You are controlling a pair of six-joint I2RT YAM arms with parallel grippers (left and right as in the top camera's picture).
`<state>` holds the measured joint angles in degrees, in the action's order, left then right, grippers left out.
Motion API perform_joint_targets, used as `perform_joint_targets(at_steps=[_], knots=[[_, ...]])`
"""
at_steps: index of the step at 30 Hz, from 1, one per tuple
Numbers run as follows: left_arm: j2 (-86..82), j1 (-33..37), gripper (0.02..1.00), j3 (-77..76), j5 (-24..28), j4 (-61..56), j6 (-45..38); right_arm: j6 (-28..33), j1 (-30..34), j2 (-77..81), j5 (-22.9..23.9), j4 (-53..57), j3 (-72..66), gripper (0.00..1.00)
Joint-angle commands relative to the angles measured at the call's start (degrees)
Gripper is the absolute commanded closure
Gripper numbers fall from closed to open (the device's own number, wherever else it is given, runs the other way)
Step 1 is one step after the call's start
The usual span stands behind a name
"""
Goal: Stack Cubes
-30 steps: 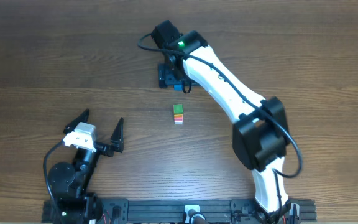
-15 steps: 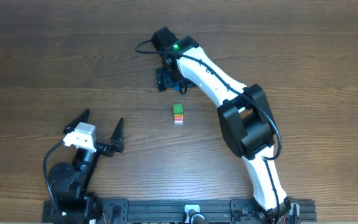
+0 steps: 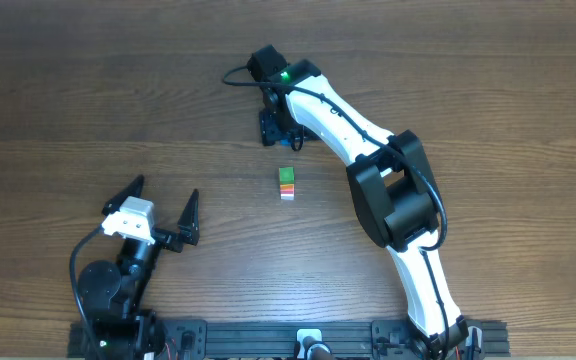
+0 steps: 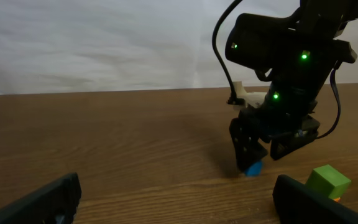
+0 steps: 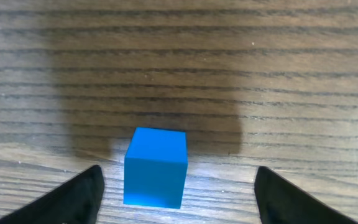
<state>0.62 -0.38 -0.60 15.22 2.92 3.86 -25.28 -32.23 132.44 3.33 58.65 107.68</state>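
risk: cube (image 5: 156,167) sits off-centre in the open right gripper (image 5: 178,202); closing may twist it. left gripper (image 3: 163,200) open too.

Looking it all over from my side: no lettering, number, label or sign that I can read on anything right now.
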Motion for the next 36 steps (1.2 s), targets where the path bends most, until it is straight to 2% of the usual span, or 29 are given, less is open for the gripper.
perform_joint_targets(at_steps=[1,4,7,18,21,32,36], knots=[[-0.28,0.28,0.018,0.28,0.61,0.11,-0.66,-0.83,0.28,0.98,-0.31,-0.15,1.07,0.393],[-0.28,0.28,0.02,0.26,0.61,0.11,-0.66,-0.85,0.17,1.01,-0.35,-0.15,1.07,0.503],[-0.28,0.28,0.02,0.28,0.61,0.11,-0.66,-1.03,-0.07,1.01,-0.35,-0.17,1.07,0.663],[-0.28,0.28,0.02,0.28,0.61,0.11,-0.63,-1.9,-0.5,1.01,-0.92,-0.02,1.07,0.943],[-0.28,0.28,0.02,0.28,0.61,0.11,-0.66,-2.16,-0.48,0.83,-0.92,0.76,1.64,0.989],[-0.28,0.28,0.02,0.28,0.61,0.11,-0.66,-2.36,-0.52,-7.91,0.02,5.25,4.39,0.991],[-0.28,0.28,0.02,0.28,0.61,0.11,-0.66,-2.99,-1.09,-13.03,1.75,8.22,4.39,0.989]])
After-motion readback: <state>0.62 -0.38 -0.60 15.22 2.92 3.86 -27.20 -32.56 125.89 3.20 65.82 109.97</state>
